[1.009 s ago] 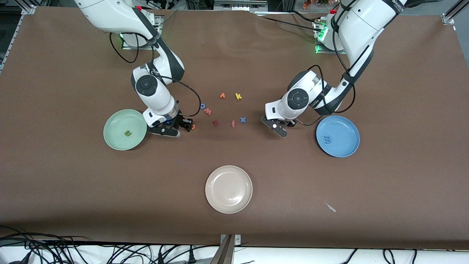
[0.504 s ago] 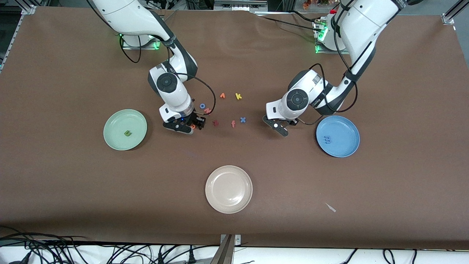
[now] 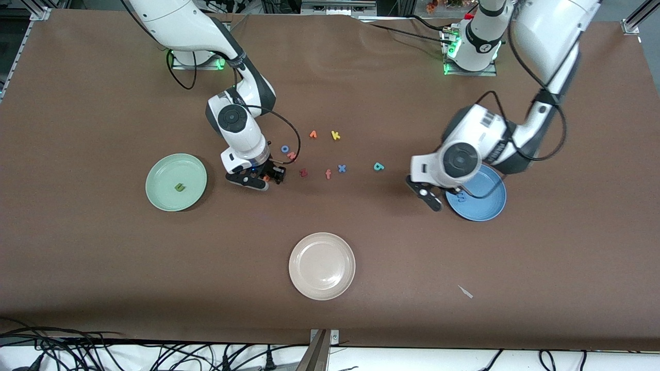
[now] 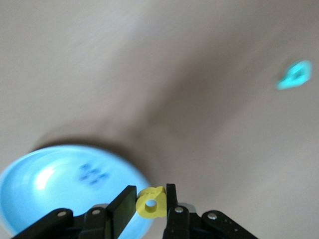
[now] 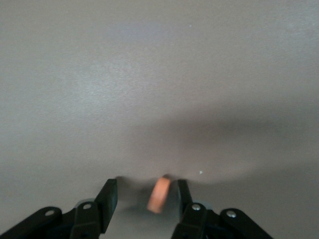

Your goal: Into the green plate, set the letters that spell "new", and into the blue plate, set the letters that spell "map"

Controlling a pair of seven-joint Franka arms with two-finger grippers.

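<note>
Your left gripper [image 4: 151, 201] has its jaws pinched tight on the small yellow foam p [image 4: 150, 202] and hangs over the brown table just at the rim of the round medium-blue plate [image 3: 490, 206], on the side toward the loose letters; the dark blue foam m [image 3: 462, 196] already lies in that plate, and the teal foam a [image 3: 379, 166] sits alone on the cloth between the plate and the letter cluster. I judge this arm to be mid-delivery: your next move is to carry the p fully inside the rim, lower it and only then let go, since a drop from here could land on the edge and bounce out. Your right gripper [image 5: 147, 199] stands low at the table with its jaws partly apart and the small orange foam e [image 5: 159, 194] between them, on edge against one finger with a gap to the other, so whether it is truly gripped I cannot tell; it is near the red foam z [image 3: 303, 173], with the pinkish-red foam w crossed only at its edge by this arm's cable. If you want the e, squeeze down until both pads bear on it before lifting, then carry it to the pale mint-green plate [image 3: 160, 193], where the green foam n [image 3: 179, 187] already rests. That would leave the a and the w to fetch. Leave alone the orange-red f [image 3: 328, 174], blue x [image 3: 341, 168], yellow k [image 3: 335, 135] and the cream-white plate [image 3: 322, 288].
</note>
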